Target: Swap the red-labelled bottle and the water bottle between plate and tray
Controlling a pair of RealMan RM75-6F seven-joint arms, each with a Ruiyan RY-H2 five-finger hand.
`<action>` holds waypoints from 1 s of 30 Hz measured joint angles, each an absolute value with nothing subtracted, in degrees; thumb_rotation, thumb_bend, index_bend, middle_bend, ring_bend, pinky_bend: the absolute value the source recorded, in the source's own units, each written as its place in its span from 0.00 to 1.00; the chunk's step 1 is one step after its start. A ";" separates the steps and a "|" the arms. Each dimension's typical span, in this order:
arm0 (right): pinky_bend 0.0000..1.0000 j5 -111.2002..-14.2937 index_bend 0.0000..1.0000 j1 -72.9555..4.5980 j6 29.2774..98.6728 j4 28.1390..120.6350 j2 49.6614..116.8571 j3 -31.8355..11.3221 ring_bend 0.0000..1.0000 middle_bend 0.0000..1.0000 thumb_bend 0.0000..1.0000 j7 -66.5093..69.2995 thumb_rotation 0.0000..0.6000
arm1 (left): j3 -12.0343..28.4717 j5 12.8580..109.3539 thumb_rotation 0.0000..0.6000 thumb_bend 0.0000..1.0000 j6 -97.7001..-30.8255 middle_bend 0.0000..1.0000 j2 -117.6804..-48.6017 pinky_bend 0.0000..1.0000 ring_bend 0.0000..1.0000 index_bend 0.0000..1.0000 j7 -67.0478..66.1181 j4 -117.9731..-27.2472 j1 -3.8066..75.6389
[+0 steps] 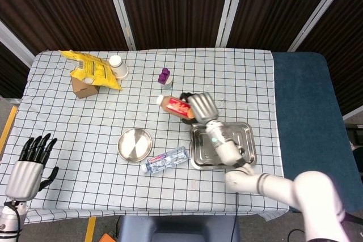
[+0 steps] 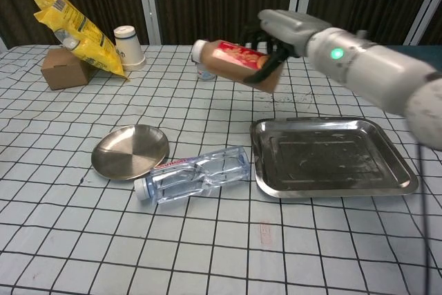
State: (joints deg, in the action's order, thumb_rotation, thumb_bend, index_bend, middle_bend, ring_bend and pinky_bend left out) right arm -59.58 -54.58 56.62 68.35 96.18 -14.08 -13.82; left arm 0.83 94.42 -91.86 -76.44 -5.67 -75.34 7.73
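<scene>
Red-labelled bottle (image 2: 237, 61) is riding in the air in the right hand (image 2: 286, 31), fingers wrapping its base end; long axis running near-horizontal, white cap pointing away from the palm toward the robot's left, slightly raised. Brown contents, glossy label. Metal tray (image 2: 387, 188), shallow, rimmed, scuffed, is lying directly below and just nearer the robot than the hand. Clear ribbed water bottle (image 2: 197, 173) is lying on its side on the checked cloth, between tray and round steel plate (image 2: 131, 151). Left hand (image 1: 33, 160) is hanging far off, fingers spread, holding nothing.
</scene>
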 measured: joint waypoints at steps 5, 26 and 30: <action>0.91 -69.00 0.84 -43.07 59.57 74.66 84.11 -3.58 0.68 0.73 0.41 -7.60 1.00 | 0.14 95.54 1.00 0.38 -90.76 0.02 -77.70 0.08 0.00 0.00 -7.28 -75.51 8.39; 0.23 -79.12 0.00 -38.50 52.58 72.65 82.68 1.72 0.00 0.05 0.25 5.31 1.00 | -0.76 96.14 1.00 0.38 -90.25 0.02 -77.72 0.08 0.00 0.00 -6.58 -74.94 8.48; 0.19 -79.37 0.00 -38.03 53.21 74.75 81.42 1.53 0.00 0.01 0.21 5.12 1.00 | -0.78 96.29 1.00 0.38 -90.57 0.02 -77.62 0.08 0.00 0.00 -6.59 -75.02 8.38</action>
